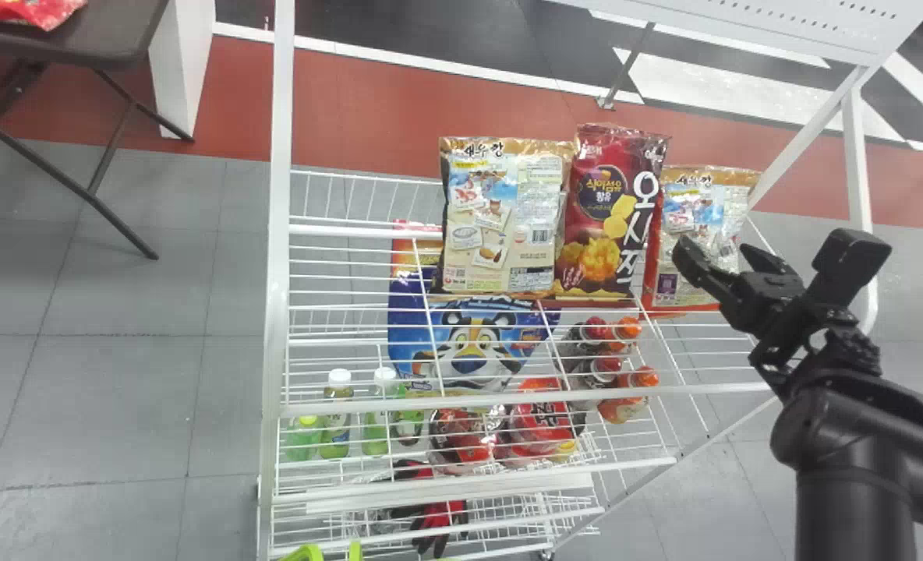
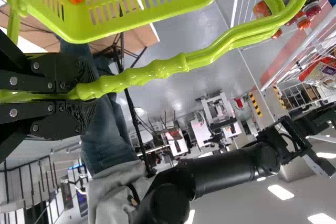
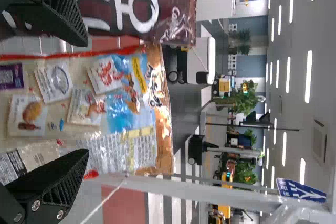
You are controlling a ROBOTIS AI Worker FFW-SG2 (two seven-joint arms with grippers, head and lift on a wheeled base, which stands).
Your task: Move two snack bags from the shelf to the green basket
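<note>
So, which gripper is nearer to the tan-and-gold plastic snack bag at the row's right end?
Right. The right gripper is close before that snack bag, open fingers towards it; the left gripper is farther off, closed on the green plastic basket handle.

The wire shelf (image 1: 695, 389) bears snack bags (image 1: 504, 218) (standing upright).

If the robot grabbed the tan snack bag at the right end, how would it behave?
The tan snack bag would probably crumple somewhat under a squeeze, as its film looks thin and wrinkled. Its glossy surface may be a bit slippery. Standing upright beside the dark red bag, it could tip if nudged.
</note>
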